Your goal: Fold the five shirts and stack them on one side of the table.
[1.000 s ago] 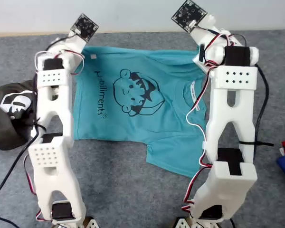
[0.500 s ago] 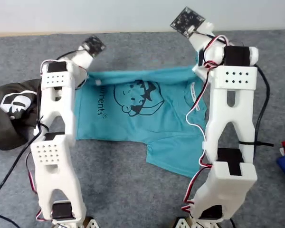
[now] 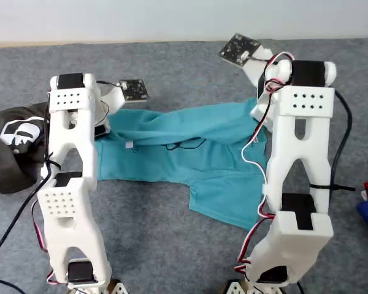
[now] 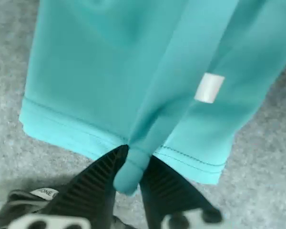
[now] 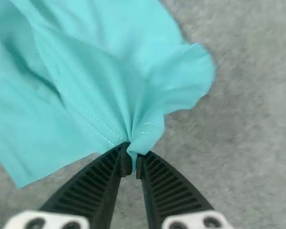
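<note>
spanning grey carpet (pale wall beyond), teal shirt; left gripper, right gripper clench it

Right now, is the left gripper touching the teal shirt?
Touching. The left wrist view shows the left gripper shut on a bunched fold of the teal shirt, at its hem.

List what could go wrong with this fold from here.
1. The right gripper pinches only a thin bit of hem on the teal shirt, so the cloth may slip out mid-fold.
2. The left gripper holds a bunched roll of cloth, so that edge may land creased or uneven.
3. One sleeve sticks out on the near side and may leave the fold lopsided.
</note>
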{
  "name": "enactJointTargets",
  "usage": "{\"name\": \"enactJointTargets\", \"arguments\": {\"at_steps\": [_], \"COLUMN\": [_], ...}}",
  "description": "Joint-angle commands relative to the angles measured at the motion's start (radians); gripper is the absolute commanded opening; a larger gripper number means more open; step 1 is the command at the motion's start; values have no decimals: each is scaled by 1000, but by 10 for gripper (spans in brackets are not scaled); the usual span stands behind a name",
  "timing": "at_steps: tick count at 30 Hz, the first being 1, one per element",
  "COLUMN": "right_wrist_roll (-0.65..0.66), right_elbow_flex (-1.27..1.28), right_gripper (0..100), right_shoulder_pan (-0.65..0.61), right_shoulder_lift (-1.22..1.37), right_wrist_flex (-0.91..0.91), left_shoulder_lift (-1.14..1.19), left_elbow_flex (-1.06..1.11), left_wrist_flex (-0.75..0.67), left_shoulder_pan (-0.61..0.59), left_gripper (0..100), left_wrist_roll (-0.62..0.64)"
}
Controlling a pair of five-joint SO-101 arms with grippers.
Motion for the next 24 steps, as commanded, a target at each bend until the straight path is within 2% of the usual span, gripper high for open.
{"name": "enactJointTargets", "arguments": {"at_steps": [1,10,17,24], "right_wrist_roll": [9,-8,-23,-64], "right_elbow_flex": [121,473,609,683], "right_gripper": [11,11,11,11], "right_shoulder_pan": [21,22,21,15], "right_shoulder_lift": [-117,-320,-366,-375], "right_wrist_flex": [45,41,12,18], "left_shoulder_lift": [-68,-29,29,31], "left_elbow_flex": [-33,-31,-33,-35], "left_wrist_flex": [23,28,43,38], "left_shoulder_pan": [-21,-48,-44,-49], "left_gripper": [2,2,3,66], "left_wrist_roll": [-20,-54,-54,-55]}}
